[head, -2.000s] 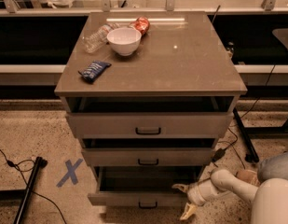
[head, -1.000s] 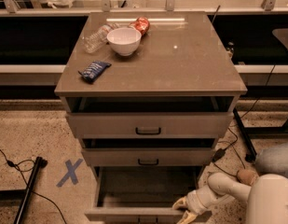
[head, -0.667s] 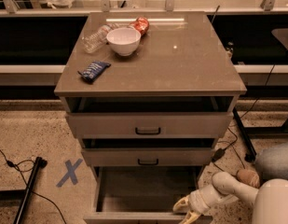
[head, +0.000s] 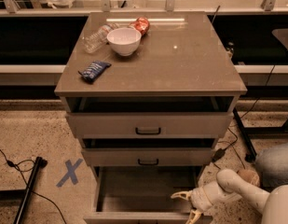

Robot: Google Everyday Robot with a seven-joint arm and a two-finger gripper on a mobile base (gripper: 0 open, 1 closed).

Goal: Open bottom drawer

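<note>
Gaping well out, the bottom drawer [head: 143, 192] looks open (bare grey interior showing), task nearly done; the gripper [head: 188, 205] sits at its right front, jaws spread, empty.

Cream-white gripper [head: 188, 205] at lower right, beside the bottom drawer [head: 143, 192], plain grey inside. Grey-beige cabinet top [head: 190, 64] carries a white bowl [head: 124, 40], a blue packet [head: 94, 70] and something red, perhaps a can [head: 142, 25]. Blue tape X [head: 69, 172] marks the speckled floor [head: 36, 134].

Bottom drawer [head: 143, 192] stands wide open, gripper [head: 188, 205] at its right front.
</note>
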